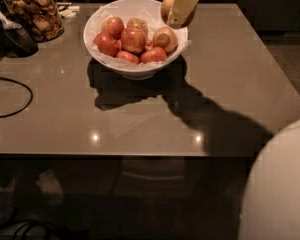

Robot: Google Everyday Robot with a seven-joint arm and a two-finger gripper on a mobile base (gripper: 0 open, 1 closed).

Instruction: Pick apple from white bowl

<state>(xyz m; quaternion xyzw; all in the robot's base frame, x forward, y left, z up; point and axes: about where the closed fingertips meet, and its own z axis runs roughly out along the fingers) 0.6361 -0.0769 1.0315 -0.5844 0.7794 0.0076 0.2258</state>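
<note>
The gripper (178, 15) sits at the top edge, above the bowl's (140, 73) right rim. Its one visible finger (183, 3) is a flat, pale cream, tapering blade across the apple (166, 6). At the lower right bulges a large, smooth, rounded white shell (282, 189), unmarked.

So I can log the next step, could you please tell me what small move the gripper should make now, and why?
Probably lift straight up a little: the gripper, shut on the apple, hangs just over the bowl's right rim, close above the other apples.
</note>
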